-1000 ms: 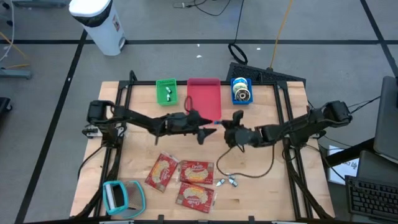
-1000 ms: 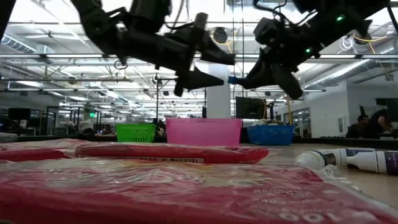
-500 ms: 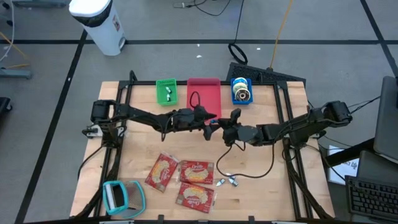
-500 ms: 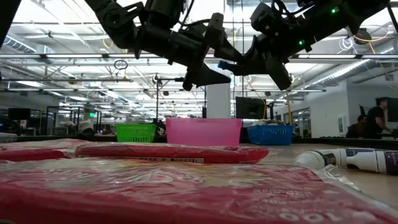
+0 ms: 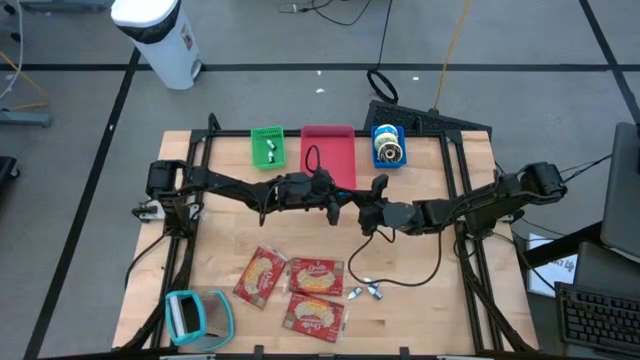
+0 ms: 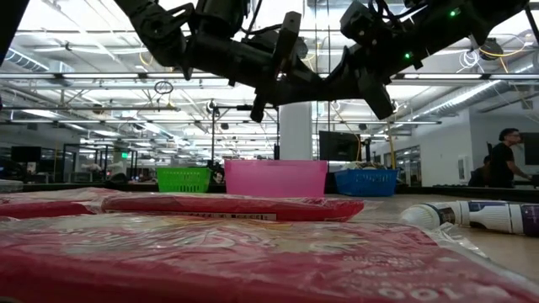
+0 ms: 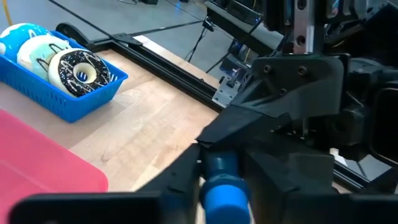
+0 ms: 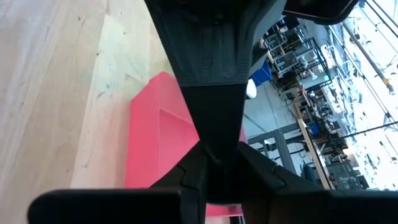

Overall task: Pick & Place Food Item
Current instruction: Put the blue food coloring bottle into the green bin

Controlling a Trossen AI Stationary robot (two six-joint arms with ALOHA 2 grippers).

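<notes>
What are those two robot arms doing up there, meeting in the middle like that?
They look to be passing something between them. Above the middle of the table, near the pink bin, the left gripper and right gripper meet tip to tip around a small blue cylinder. The right gripper is shut on it, and the left one is closing on it too. Three red snack packets lie flat nearer the front, untouched.
</notes>
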